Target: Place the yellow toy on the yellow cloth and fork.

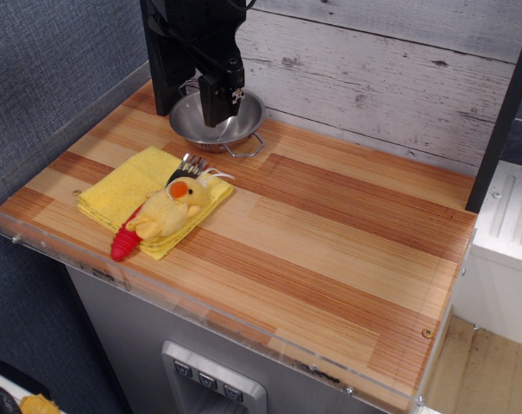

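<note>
Yellow toy lies on the yellow cloth and fork, near the table's front-left corner.

The fork's red handle pokes out toward the front edge and its tines show behind the duck's head. The gripper hangs apart at the back-left corner, over a metal bowl; whether its jaws are parted cannot be told.

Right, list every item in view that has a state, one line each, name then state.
yellow toy: lying on the fork and cloth, not held.
fork: lying across the cloth under the toy, tines and red handle end showing.
yellow cloth: folded flat on the table, near the left edge.
metal bowl: upright at the back; contents not visible.
gripper: above the bowl, holding nothing visible; open or shut unclear.
</note>
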Controlling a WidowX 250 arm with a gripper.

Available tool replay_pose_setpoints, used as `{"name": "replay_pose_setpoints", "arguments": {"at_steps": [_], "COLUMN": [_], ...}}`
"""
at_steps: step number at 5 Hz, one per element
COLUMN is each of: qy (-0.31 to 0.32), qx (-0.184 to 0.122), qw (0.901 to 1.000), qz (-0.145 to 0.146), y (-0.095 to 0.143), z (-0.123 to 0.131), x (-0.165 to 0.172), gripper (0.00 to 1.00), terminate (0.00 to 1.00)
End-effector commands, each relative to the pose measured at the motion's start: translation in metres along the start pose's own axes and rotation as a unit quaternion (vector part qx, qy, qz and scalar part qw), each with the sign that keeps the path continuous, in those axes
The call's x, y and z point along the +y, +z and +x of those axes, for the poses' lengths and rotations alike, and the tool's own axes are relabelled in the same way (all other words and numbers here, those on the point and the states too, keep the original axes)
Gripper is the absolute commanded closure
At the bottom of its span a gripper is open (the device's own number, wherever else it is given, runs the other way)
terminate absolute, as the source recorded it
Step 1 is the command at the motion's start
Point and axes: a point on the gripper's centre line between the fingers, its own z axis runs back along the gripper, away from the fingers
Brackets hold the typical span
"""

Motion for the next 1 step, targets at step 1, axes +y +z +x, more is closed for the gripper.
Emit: {"name": "replay_pose_setpoints", "arguments": {"at_steps": [1], "qy": [0.002], "qx": [-0.020], "qw": [0.9997], "qz": [0.014], "y": [0.0160], "z": [0.0028], "x": [0.0030], "gripper": [0.00], "terminate": [1.00]}}
